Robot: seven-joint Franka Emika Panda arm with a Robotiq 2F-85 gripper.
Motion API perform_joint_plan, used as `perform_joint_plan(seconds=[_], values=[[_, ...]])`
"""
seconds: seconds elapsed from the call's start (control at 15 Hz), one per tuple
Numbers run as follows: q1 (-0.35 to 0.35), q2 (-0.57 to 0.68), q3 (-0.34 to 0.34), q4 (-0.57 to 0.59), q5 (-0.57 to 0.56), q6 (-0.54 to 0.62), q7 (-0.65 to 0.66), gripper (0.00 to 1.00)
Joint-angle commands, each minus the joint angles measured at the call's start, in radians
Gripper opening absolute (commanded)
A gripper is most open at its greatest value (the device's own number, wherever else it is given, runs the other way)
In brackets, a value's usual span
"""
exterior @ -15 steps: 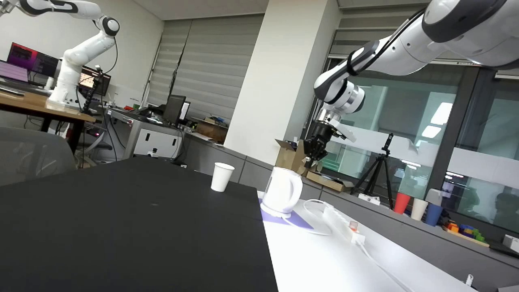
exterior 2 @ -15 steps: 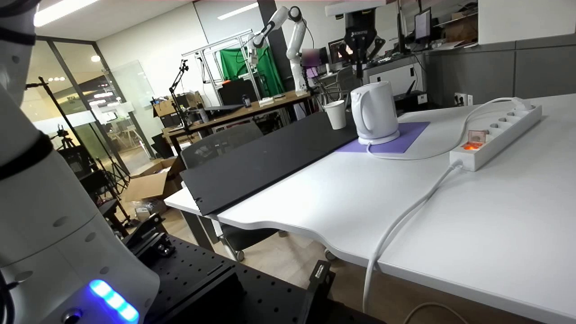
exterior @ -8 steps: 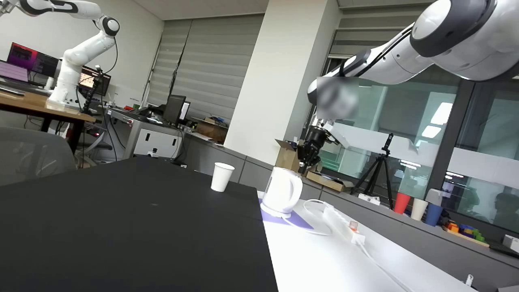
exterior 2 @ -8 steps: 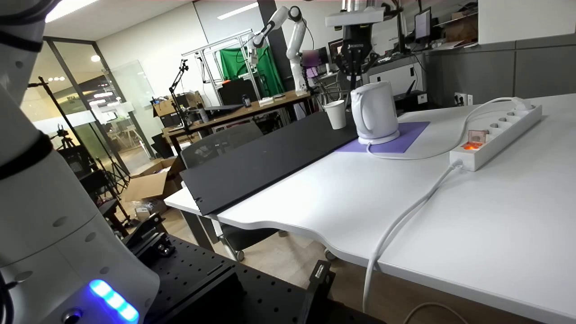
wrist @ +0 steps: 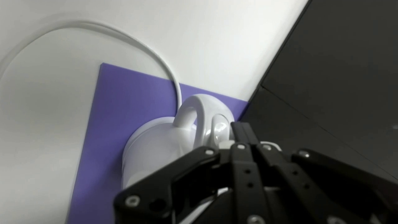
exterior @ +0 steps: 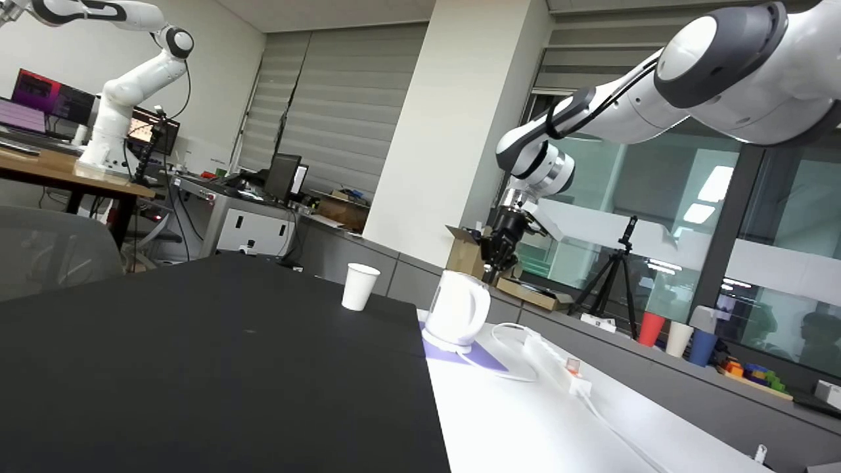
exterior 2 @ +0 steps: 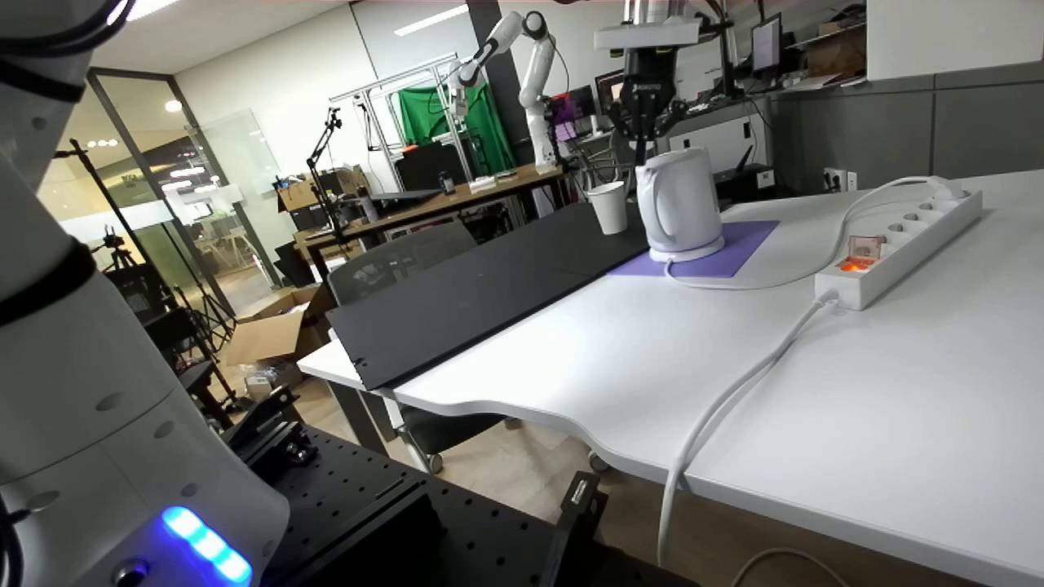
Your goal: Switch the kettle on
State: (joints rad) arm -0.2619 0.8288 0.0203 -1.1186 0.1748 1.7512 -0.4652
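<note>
Lowered black gripper [wrist: 245, 132], squeezed together, beside round white plastic kettle [exterior 2: 693, 200] near white table's [exterior 2: 563, 359] edge; maybe switching on next.

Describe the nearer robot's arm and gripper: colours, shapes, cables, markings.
The arm is white and rounded, with dark grey joint covers, black cables and a glowing blue strip. The gripper is black, with angular links, visible screws and pale lettering.

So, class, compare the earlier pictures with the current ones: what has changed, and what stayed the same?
In both exterior views, the pincer has come down and towards the picture's left, closer to the top of the kettle. Nothing was taken hold of or let go. The kettle, white cup and power strip stayed where they were.
</note>
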Motion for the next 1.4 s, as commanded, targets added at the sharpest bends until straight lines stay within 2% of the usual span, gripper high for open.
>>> perform_joint_plan(seconds=[0.0,0.27,0.4,0.67,1.0,1.13,1.2,1.27,1.33], values=[[-0.007,0.060,0.007,0.104,-0.002,-0.056,0.029,0.00],[-0.007,0.095,0.008,0.148,-0.002,-0.076,0.034,0.00],[-0.009,0.095,0.013,0.148,0.004,-0.045,0.024,0.00],[0.012,0.048,0.012,0.075,0.008,0.151,-0.016,0.00],[0.023,0.007,0.041,0.028,-0.012,0.291,-0.049,0.00],[0.038,-0.014,0.035,-0.002,-0.033,0.398,-0.053,0.00],[0.049,-0.024,0.026,-0.013,-0.053,0.436,-0.046,0.26],[0.055,-0.034,0.019,-0.023,-0.074,0.459,-0.035,0.26],[0.034,0.026,0.046,0.052,-0.051,0.413,-0.045,0.31]])
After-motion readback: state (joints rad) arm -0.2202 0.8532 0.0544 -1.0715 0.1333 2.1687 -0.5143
